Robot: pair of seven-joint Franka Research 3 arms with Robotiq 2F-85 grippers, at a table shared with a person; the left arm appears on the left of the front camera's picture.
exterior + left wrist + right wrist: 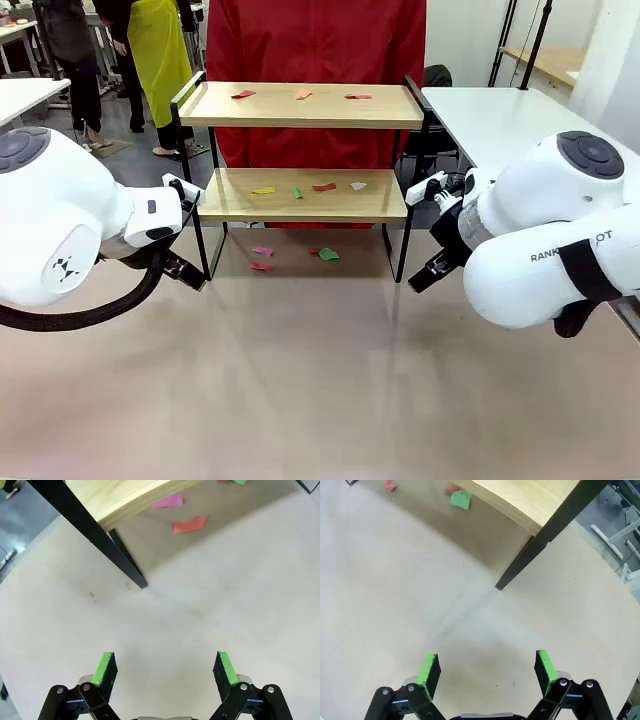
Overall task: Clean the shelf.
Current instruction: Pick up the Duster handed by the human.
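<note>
I held my left claw (165, 666) and right claw (487, 667) wide open, empty, flanking the shelf (300, 211) at mid-frame, ready for its paper scraps (264, 190).

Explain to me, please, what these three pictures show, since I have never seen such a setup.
Two white robot arms, a left arm and a right arm, work at a beige table. The wide picture looks from between them across the table toward a person in red. The other two come from cameras on each wrist, looking along that arm's claw: the left claw and the right claw, each with two black fingers and green pads, both open and holding nothing. On the table stands a small two-tier shelf. Small coloured scraps lie on its top board, its lower board and the table underneath.
</note>
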